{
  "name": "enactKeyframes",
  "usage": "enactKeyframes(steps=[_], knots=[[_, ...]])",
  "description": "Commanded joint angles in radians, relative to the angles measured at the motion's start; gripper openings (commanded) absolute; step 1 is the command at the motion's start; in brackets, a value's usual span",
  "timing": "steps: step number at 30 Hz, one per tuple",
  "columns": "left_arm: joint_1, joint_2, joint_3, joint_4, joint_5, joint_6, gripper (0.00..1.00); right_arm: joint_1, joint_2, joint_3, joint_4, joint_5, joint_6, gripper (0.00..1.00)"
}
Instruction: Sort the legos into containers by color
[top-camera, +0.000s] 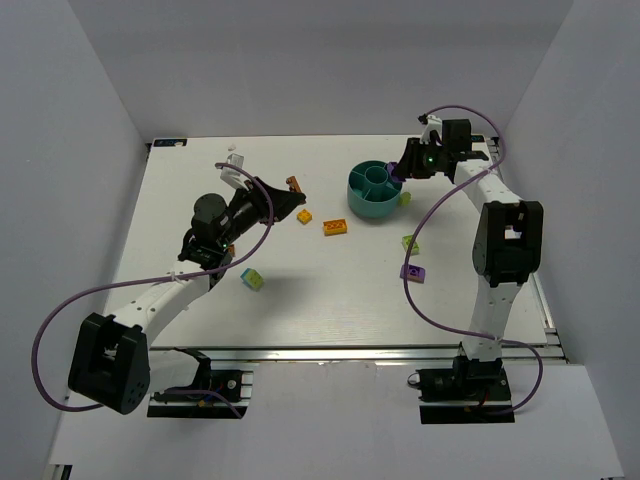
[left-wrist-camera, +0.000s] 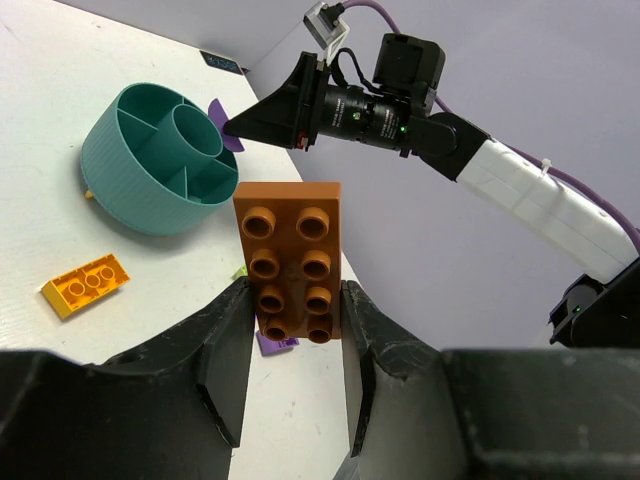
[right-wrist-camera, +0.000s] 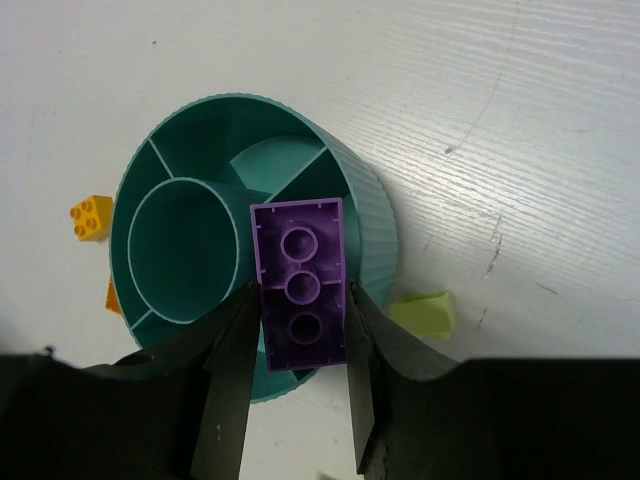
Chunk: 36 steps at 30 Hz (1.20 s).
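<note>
My left gripper (top-camera: 291, 192) is shut on an orange brick (left-wrist-camera: 293, 260) and holds it above the table, left of the teal bowl (top-camera: 375, 192). My right gripper (top-camera: 401, 172) is shut on a purple brick (right-wrist-camera: 300, 285) and holds it over the bowl's (right-wrist-camera: 370, 210) right-hand wedge sections. The bowl's sections that I can see hold nothing. On the table lie a yellow brick (top-camera: 305, 217), an orange-yellow brick (top-camera: 335, 227), a lime brick (top-camera: 405, 197) against the bowl, another lime brick (top-camera: 410, 243), a purple brick (top-camera: 413, 272) and a cyan-with-lime brick (top-camera: 252, 279).
White walls enclose the table at the back and both sides. Purple cables loop from both arms. The left arm lies across the table's left half, and the right arm stands along its right edge.
</note>
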Motion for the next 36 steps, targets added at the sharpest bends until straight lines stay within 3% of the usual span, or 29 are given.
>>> enactKeyframes(steps=[1, 18, 25, 29, 32, 34, 36], knots=[[0.006, -0.013, 0.011, -0.002, -0.003, 0.007, 0.13, 0.003, 0.011, 0.04, 0.037, -0.035, 0.028, 0.18], [0.005, 0.07, 0.067, 0.028, 0.029, -0.01, 0.14, 0.004, -0.004, 0.056, 0.045, -0.059, 0.039, 0.6], [-0.001, 0.108, 0.091, 0.034, 0.041, -0.015, 0.14, 0.003, -0.029, 0.071, 0.046, -0.07, 0.025, 0.6], [-0.023, 0.182, 0.157, -0.033, 0.053, -0.001, 0.13, 0.001, -0.079, 0.086, 0.034, -0.119, -0.065, 0.59], [-0.04, 0.272, 0.247, -0.106, 0.055, 0.007, 0.13, -0.016, -0.128, 0.077, 0.036, -0.231, -0.219, 0.55], [-0.05, 0.326, 0.331, -0.139, 0.056, 0.008, 0.13, -0.024, -0.155, 0.047, 0.055, -0.289, -0.294, 0.31], [-0.067, 0.416, 0.396, -0.189, 0.053, 0.007, 0.13, -0.033, -0.185, 0.027, 0.065, -0.317, -0.311, 0.0]])
